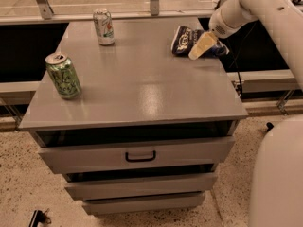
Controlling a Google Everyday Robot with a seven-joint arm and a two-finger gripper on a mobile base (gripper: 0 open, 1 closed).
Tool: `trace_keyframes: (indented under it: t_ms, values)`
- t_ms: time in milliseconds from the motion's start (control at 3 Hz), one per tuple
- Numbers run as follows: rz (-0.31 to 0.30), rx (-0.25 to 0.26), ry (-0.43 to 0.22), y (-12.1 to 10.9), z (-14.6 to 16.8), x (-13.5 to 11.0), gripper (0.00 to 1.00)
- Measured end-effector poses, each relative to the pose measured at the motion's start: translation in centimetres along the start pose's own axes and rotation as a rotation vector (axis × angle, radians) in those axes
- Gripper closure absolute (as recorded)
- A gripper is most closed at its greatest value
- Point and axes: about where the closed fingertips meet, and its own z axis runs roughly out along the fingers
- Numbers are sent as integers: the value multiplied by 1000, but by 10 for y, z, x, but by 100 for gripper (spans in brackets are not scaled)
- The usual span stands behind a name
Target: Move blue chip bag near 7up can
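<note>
The blue chip bag (185, 40) lies crinkled at the back right of the grey cabinet top (142, 84). My gripper (200, 46) reaches in from the upper right and sits over the bag's right half, hiding that part. The 7up can (103, 26), pale with green areas and a red mark, stands upright at the back left of the top, well apart from the bag.
A bright green can with black pattern (64, 75) stands upright near the left edge. The cabinet has drawers with a black handle (140, 156) below. A railing and glass run behind the top. My white arm (265, 13) fills the right side.
</note>
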Motion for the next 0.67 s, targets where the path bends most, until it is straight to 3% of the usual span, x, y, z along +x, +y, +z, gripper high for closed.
trace_keyframes:
  t_ms: [333, 667]
  values:
    - [-1, -21, -4, 4, 17, -5, 3]
    - [-7, -24, -7, 6, 29, -9, 20]
